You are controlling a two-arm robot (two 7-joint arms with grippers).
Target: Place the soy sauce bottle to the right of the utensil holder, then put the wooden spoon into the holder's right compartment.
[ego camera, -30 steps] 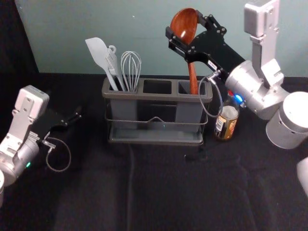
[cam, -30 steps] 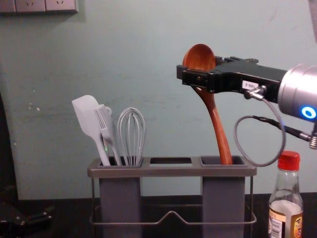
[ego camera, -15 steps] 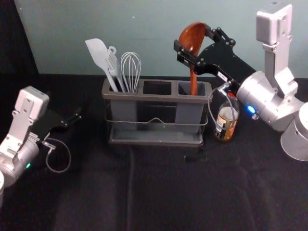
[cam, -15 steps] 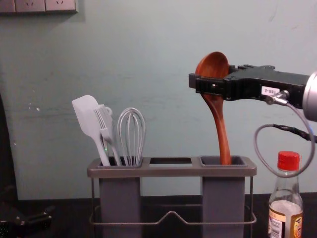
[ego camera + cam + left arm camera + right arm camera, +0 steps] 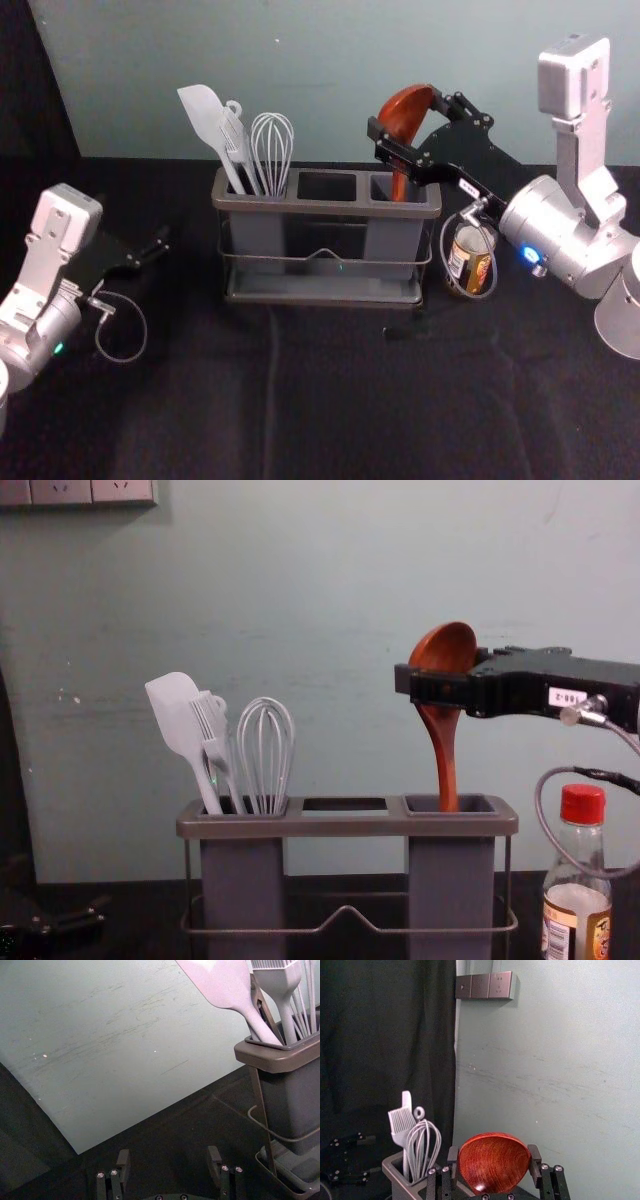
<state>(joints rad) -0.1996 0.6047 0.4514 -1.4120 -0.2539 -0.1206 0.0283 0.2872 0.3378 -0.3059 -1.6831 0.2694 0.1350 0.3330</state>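
over the utensil holder's (image 5: 346,825) right side, here's the right gripper (image 5: 493,1160), fingers clamped on the two sides of the wooden spoon's (image 5: 447,650) bowl, and the handle (image 5: 447,770) runs down into the right compartment (image 5: 450,885), its lower end hidden inside! what sort of customer is this spoon? light, i'd say, stiff all the way along, no bend to worry about, but that glossy, rounded bowl could be slippery and might roll between the fingers if the handle catches the rim. a grip low on the bowl, close to the neck, looks the steadiest choice, just firm enough to stop a twist, then straight down and a gentle release. and the soy sauce bottle (image 5: 577,920)? upright on the counter (image 5: 330,390), just right of the holder, job done by the look of it. glass, likely heavier and breakable; if it needs a nudge, take the body, never the red cap (image 5: 583,805). over on the left, the left gripper (image 5: 168,1164) waits beside the holder, fingers spread, nothing between them.
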